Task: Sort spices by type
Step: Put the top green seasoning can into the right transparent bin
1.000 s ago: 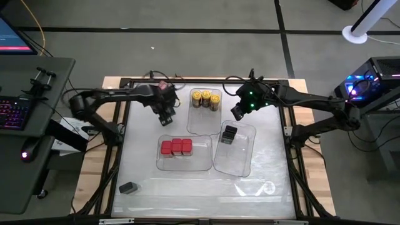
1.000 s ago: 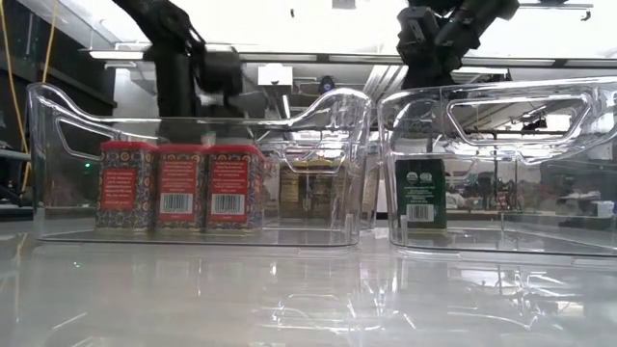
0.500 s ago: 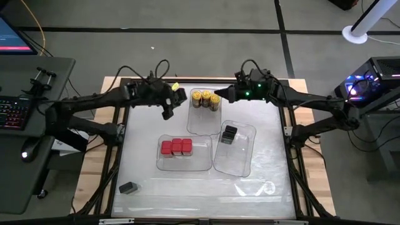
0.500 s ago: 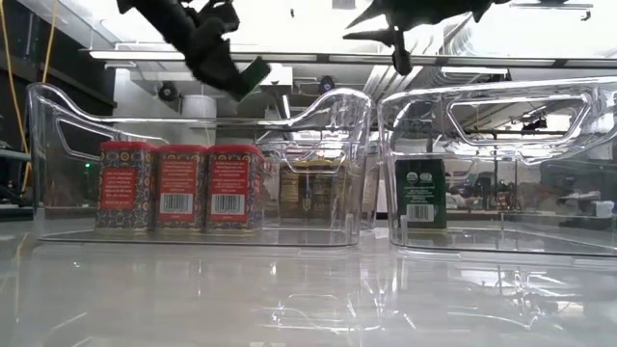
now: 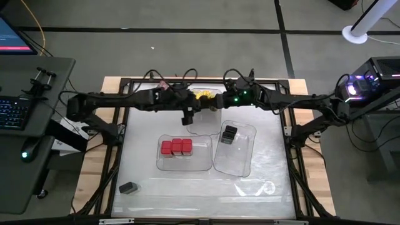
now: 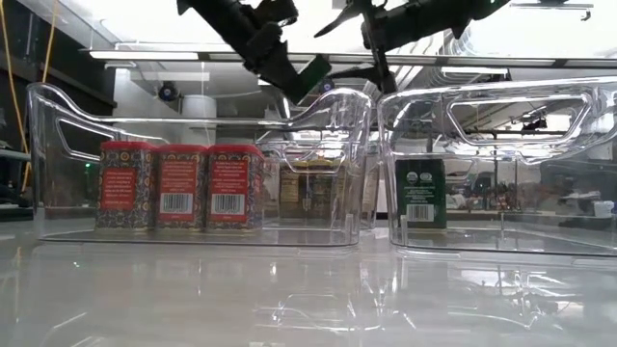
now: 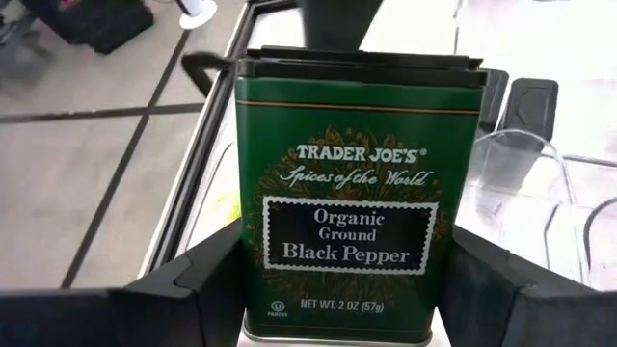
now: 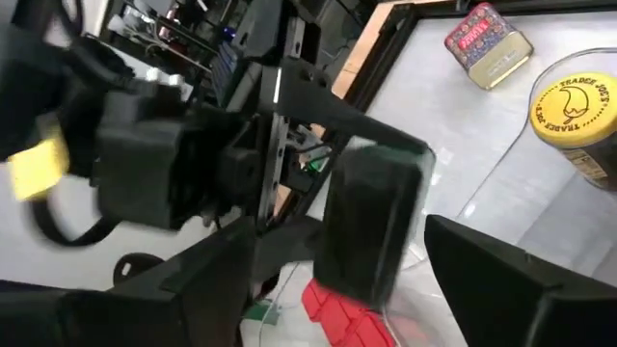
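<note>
A green black-pepper tin (image 7: 357, 193), one of the spices, hangs over the far clear tray (image 5: 199, 127), with my left gripper (image 5: 187, 112) shut on it. My right gripper (image 8: 366, 280) faces it from the right, open, one finger on either side of the tin (image 8: 371, 222) with gaps showing. Yellow-lidded jars (image 5: 203, 95) stand in the far tray, partly hidden by both grippers. Three red tins (image 5: 176, 147) stand in the near left tray (image 5: 200, 164). Two dark tins stand in the right tray (image 5: 237, 159). My left gripper pinches the tin's two narrow sides near its bottom end (image 7: 246, 289) between its two fingers. The fingers come from the table's left, slanting down. The tin (image 6: 311, 75) is lifted clear and tilted, its lid end toward my right gripper.
A dark tin (image 5: 127, 187) lies on the table near the front left. A red tin (image 8: 487, 39) lies on the table at the far left, outside the trays. The near half of the table in front of the trays is bare but for the dark tin.
My left gripper has risen and gone toward the table's right with the pepper tin, tipping from pointing down to a slant. My right gripper has swung up and left toward the tin and has opened.
</note>
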